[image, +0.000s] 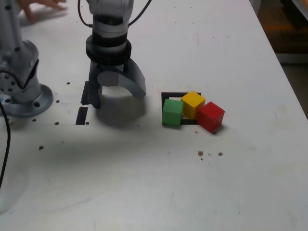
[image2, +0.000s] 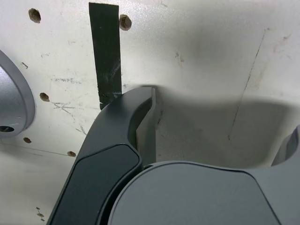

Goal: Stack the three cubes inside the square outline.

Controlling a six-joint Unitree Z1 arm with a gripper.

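While the gripper [image: 118, 98] hangs agape and empty over the table [image: 144, 183], the cubes [image: 192, 111] — green, yellow, red — sit well off toward the exterior view's right.

The grey claw [image2: 220, 126] hung wide open over the scuffed white bench [image2: 211, 51], nothing between its fingers. One dark curved finger [image2: 119, 126] had its tip at the end of a strip of black tape [image2: 107, 51]. Small drilled holes [image2: 125, 21] dotted the bench, and a rounded grey metal base [image2: 14, 110] showed at the edge.
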